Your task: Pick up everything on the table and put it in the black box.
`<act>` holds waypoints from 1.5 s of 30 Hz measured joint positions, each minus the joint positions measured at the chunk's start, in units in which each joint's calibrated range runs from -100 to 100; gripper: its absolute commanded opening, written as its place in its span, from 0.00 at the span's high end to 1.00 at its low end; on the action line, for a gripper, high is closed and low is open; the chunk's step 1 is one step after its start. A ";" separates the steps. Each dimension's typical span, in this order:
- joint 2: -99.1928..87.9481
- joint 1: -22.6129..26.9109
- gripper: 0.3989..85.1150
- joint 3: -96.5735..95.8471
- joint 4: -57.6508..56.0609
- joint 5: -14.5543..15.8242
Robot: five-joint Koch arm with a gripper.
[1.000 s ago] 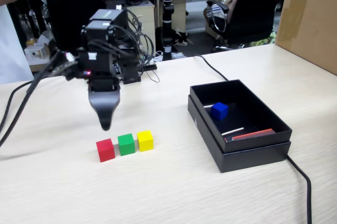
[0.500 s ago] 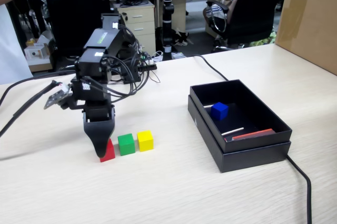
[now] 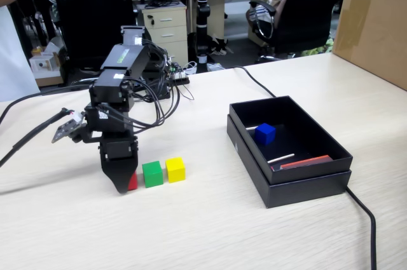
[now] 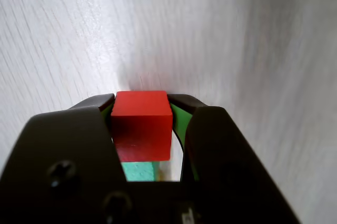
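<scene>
Hand (image 4: pixel 141 109) clamped on red cube (image 4: pixel 141 124) — mostly hiding it in the fixed view.

My black gripper (image 3: pixel 123 184) has come down from above the table and now straddles the small red cube (image 4: pixel 141 124).

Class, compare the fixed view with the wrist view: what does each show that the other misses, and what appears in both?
Only the fixed view shows the yellow cube, the black box holding the blue cube, and the arm's body. Only the wrist view shows the end effector with its jaws tight against both sides of the red cube. Both show the red cube, a green cube beside it, the end effector and the pale wooden table.
</scene>
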 measured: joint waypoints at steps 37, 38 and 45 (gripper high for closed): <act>-9.32 30.48 0.59 -3.29 -1.94 19.34; -9.32 30.48 0.53 -3.29 -2.09 19.44; -14.76 29.89 0.47 -6.66 -2.40 19.54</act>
